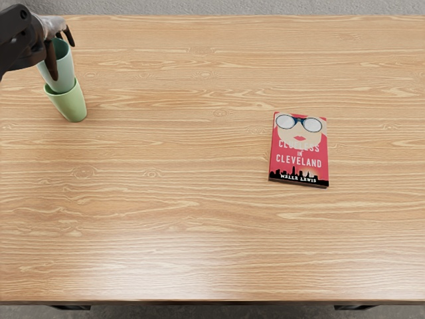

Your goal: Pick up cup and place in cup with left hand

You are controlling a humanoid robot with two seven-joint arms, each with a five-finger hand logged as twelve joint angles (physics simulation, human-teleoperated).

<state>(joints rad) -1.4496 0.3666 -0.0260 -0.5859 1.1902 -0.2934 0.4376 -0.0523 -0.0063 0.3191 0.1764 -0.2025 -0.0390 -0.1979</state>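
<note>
At the upper left of the head view, my left hand (58, 48) comes in from the left edge with its dark fingers curled around the rim of a pale teal cup (64, 72). The lower part of that cup is inside a light green cup (70, 105), which stands on the table, and most of the teal cup still shows above the green rim. The palm side of the hand is hidden.
A red book (299, 151) with a face in glasses on its cover lies flat, right of the middle of the wooden table (179, 199). The table's front edge runs along the bottom of the view.
</note>
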